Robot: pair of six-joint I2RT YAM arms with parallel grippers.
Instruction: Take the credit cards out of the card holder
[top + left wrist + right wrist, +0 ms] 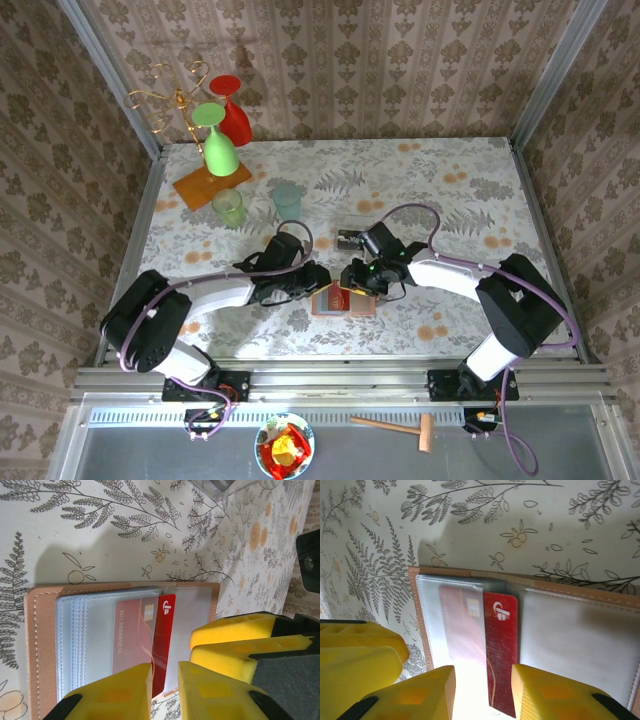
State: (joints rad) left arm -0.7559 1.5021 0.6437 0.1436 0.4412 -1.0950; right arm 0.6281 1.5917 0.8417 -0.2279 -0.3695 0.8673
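Left jaws nearly together, grip unclear; right jaws spread astride the red card (pixel 501 650). If the sleeve (pixel 95 635) binds, the card holder (pixel 35 645) may drag across the surface (pixel 100 530).

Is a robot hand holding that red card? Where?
Cannot tell. The red card lies between the fingers of the left end effector and the right end effector, but no clear pinch shows.
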